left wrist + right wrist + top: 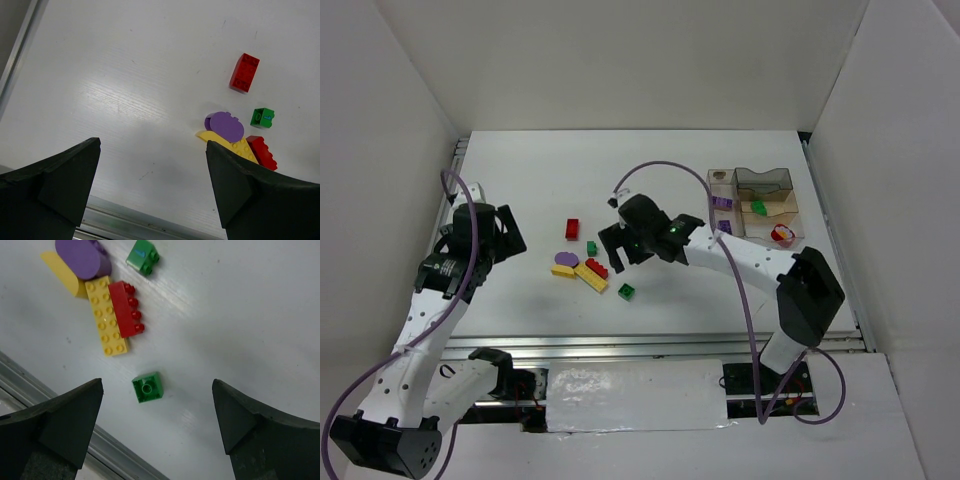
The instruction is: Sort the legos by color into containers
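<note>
While right gripper (157,385) hangs empty, jaws spread wide, above lone green brick (147,387) on table (240,315): centre brick between fingers (60,415), descend straight, close on flat sides, clear of yellow brick (106,317) and red brick (122,310); compartment tray (765,180) sits far right; left gripper (152,145) likewise spread, empty

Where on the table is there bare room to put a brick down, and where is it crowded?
Bare: the far strip of the table, between back wall and red brick; the near strip right of the near green brick. Crowded: the pile by the right gripper, and the tray.
</note>
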`<state>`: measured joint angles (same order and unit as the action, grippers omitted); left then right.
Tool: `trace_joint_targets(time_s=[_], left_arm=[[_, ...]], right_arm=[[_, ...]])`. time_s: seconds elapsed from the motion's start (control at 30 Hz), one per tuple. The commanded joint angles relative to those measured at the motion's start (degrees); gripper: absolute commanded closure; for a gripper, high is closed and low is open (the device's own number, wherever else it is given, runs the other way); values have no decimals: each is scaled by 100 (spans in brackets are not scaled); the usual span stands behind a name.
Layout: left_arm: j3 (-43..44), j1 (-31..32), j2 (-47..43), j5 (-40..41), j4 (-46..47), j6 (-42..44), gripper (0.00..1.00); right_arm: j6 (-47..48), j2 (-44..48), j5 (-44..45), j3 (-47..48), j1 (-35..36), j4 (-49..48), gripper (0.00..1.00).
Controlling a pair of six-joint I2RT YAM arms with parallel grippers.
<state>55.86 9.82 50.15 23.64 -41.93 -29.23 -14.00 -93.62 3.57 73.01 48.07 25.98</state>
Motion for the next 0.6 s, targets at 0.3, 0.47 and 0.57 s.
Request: trace_joint_targets(time_s=[0.3, 0.47, 0.57], left_arm=[[66, -33, -67, -167, 159, 5, 1], [66, -33, -67, -131, 150, -3, 0], [66, -33, -32, -166, 150, 14, 0]], right_arm=[[802, -815, 39, -235, 580, -5, 11], [811, -964, -15, -349, 738, -23, 15], [793, -1087, 56, -384, 791, -66, 23]])
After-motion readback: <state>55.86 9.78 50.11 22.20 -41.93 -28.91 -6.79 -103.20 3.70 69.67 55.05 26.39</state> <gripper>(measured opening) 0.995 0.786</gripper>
